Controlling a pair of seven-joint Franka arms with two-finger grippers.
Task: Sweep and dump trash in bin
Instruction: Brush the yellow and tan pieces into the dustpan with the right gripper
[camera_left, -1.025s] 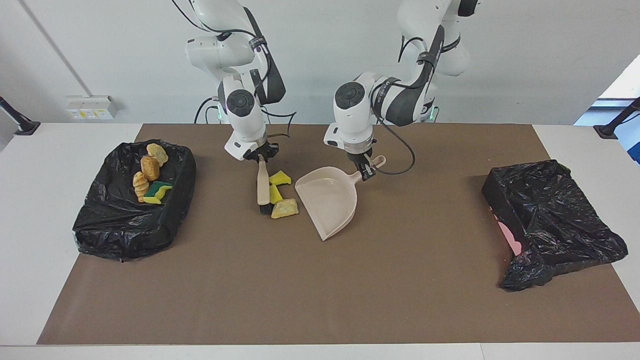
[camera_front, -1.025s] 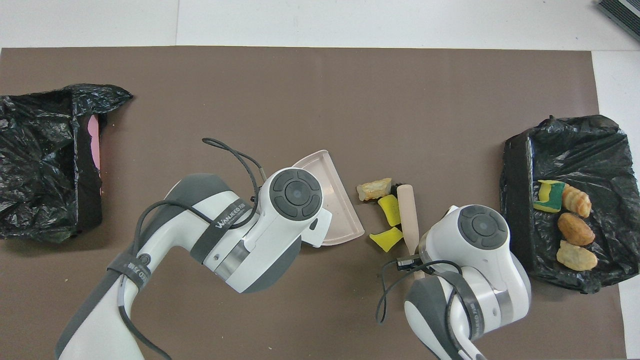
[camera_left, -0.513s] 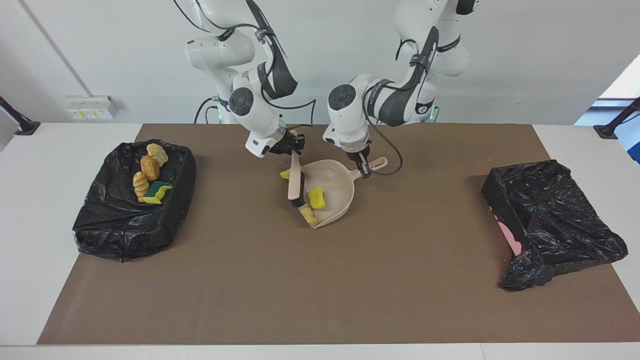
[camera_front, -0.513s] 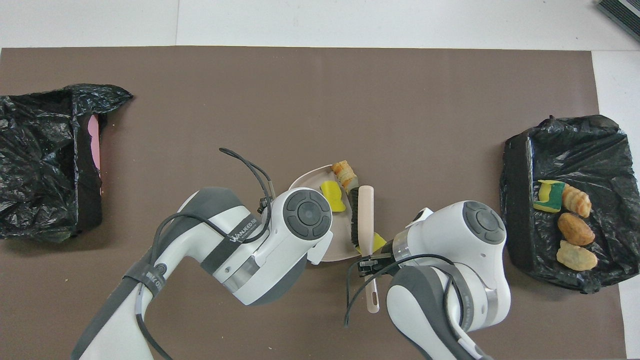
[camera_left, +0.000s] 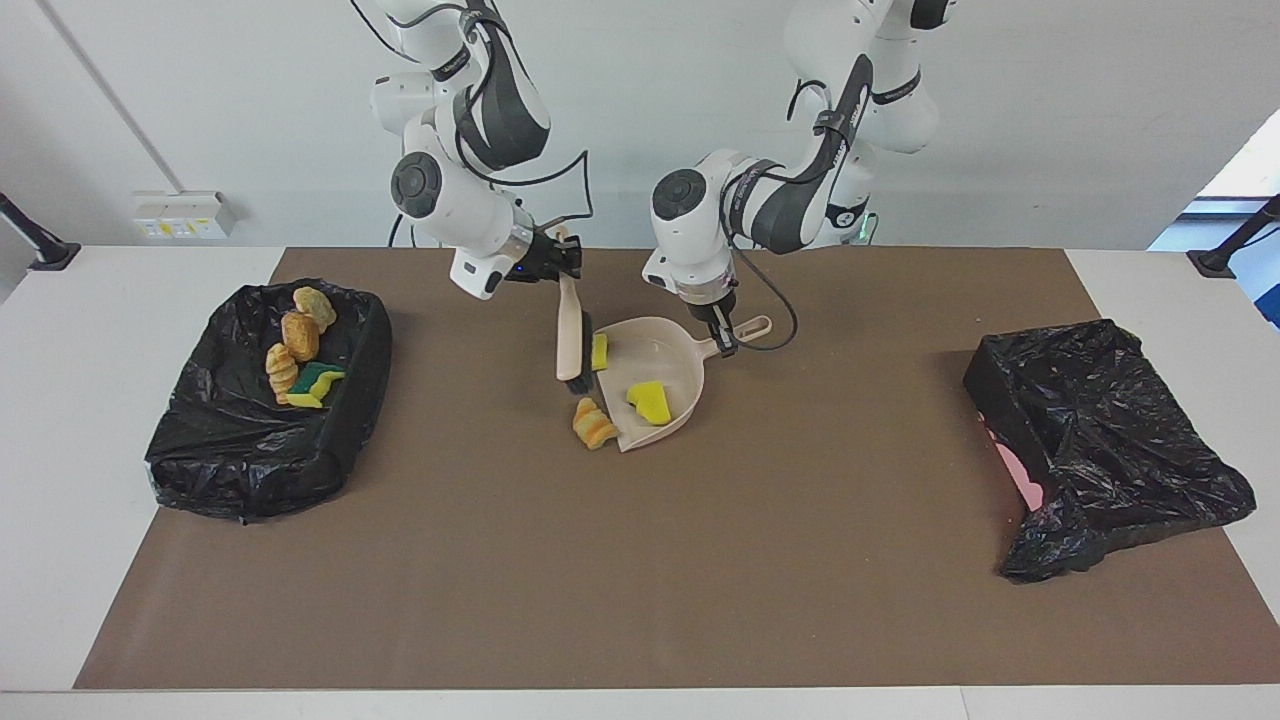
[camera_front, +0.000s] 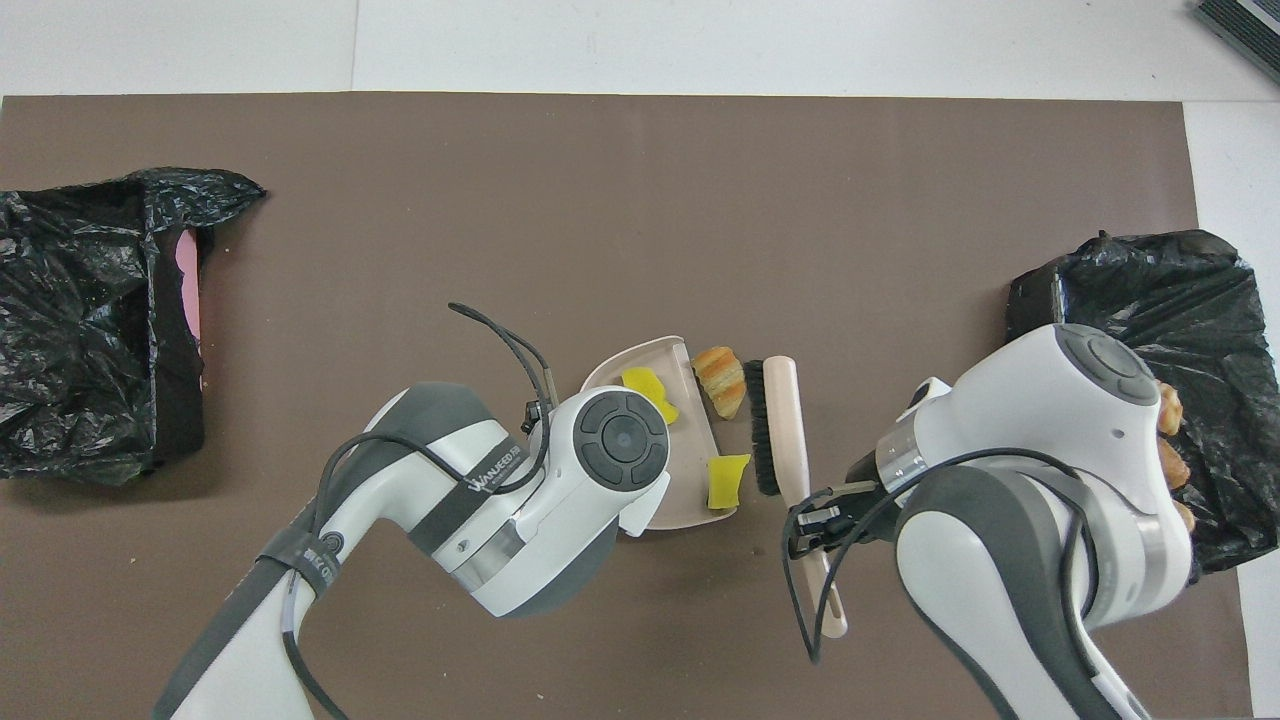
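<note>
Brown mat (camera_left: 640, 560) under mid-sweep — right gripper (camera_left: 562, 262) clamped on brush (camera_left: 570, 335), left gripper (camera_left: 727, 336) pinching dustpan (camera_left: 672, 362) handle. Two yellow scraps (camera_left: 650, 400) in the pan, croissant lump (camera_left: 594, 424) just outside its lip. Next, probably: another stroke, then tipping into bin (camera_left: 250, 450) holding other scraps.

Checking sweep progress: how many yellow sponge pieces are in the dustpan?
2. One sponge piece lies inside the dustpan, one at its edge beside the brush; none seems hidden.
</note>
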